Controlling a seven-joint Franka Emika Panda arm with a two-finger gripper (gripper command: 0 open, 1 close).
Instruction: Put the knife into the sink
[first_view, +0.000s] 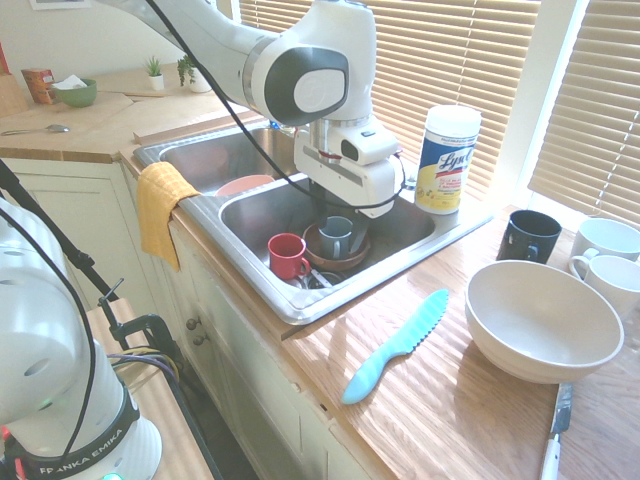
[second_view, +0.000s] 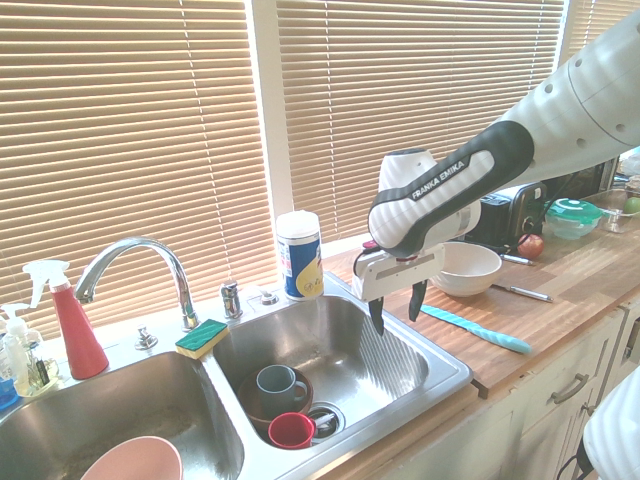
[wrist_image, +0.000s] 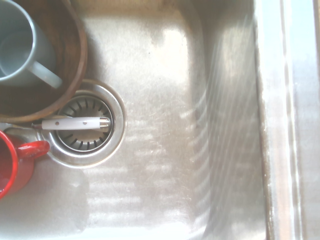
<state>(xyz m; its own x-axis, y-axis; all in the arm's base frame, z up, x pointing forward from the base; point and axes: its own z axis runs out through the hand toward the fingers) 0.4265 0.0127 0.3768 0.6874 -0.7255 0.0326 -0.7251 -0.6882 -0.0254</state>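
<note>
gripper (second_view: 397, 306): jaws spread wide, nothing in them, hanging over the sink (second_view: 330, 345) | turquoise knife (first_view: 397, 345): just lying on the tabletop (first_view: 330, 362), between the sink and the big bowl (first_view: 543, 322) | in the basin: red mug (first_view: 288, 256), plus a grey-blue mug (first_view: 335, 237) sitting in a brown bowl (first_view: 352, 262)

The arm (second_view: 520, 150) reaches out bent, its wrist (second_view: 402, 267) angled down, with the gripper's jaws parted, pointing downward above the sink's worktop-side edge.
</note>
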